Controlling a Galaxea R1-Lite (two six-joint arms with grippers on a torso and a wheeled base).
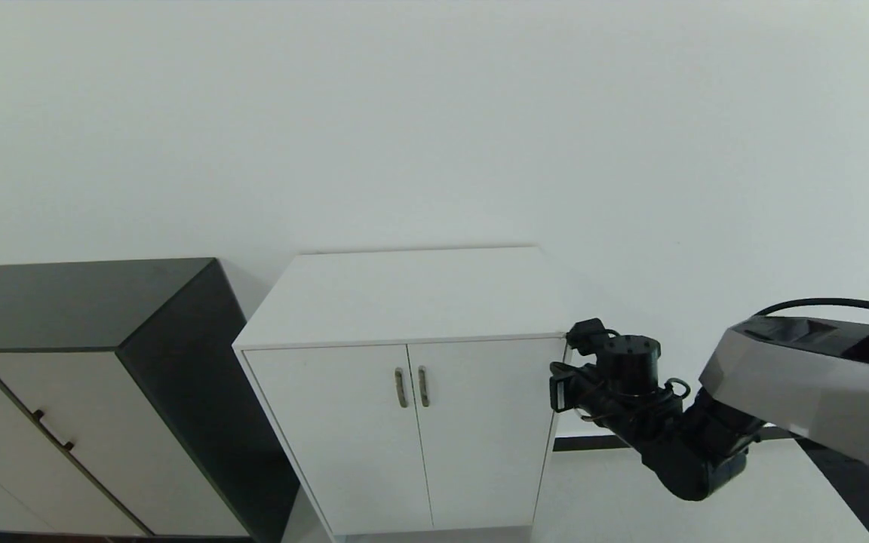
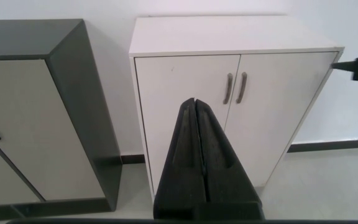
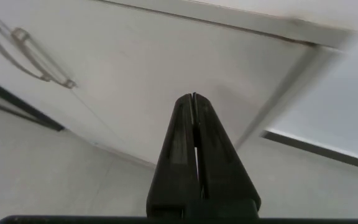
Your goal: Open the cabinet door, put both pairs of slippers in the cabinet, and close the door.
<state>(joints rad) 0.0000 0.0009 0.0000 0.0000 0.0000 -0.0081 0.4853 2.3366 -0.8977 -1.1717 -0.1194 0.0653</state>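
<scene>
Dark cupboard point(image 1: 178, 392) just beside cabinet point(image 1: 404, 298)

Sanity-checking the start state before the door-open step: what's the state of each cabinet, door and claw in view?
White boxy two-door cabinet: both doors shut, metal bar handles untouched.
Dark grey cabinet with beige doors: doors shut.
Left claw: shut, empty, held back from the white cabinet's front.
Right claw: shut, empty, beside the white cabinet's top right front corner.
</scene>
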